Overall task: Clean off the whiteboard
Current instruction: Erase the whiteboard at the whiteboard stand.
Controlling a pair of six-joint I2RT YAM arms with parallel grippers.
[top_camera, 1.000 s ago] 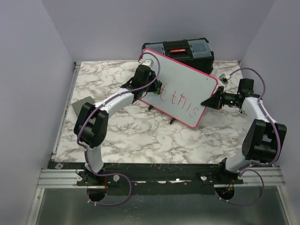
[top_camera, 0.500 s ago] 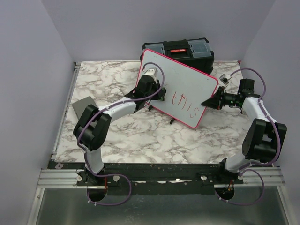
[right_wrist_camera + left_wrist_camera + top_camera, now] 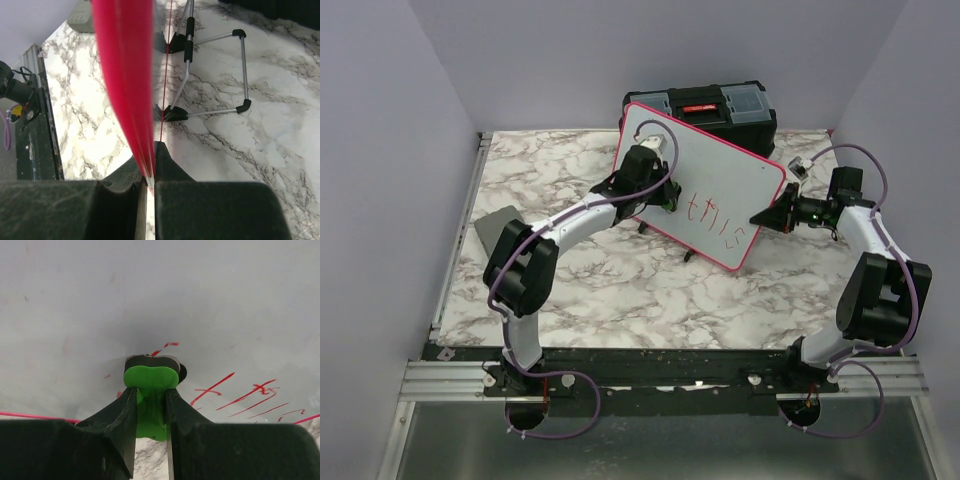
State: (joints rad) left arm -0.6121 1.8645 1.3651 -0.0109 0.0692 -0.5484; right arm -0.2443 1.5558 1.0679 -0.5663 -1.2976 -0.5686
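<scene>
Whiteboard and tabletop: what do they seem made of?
Whiteboard: smooth white panel, apparently coated, since marker strokes sit on its surface; pink-red rim looks like plastic. Tabletop: white with grey veining, matte; marble or, possibly, printed laminate.

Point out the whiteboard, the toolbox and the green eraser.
whiteboard (image 3: 720, 172), top view, bare white face.
toolbox (image 3: 705, 97), top view, lid.
eraser (image 3: 151, 382), left wrist view, green body.
</scene>
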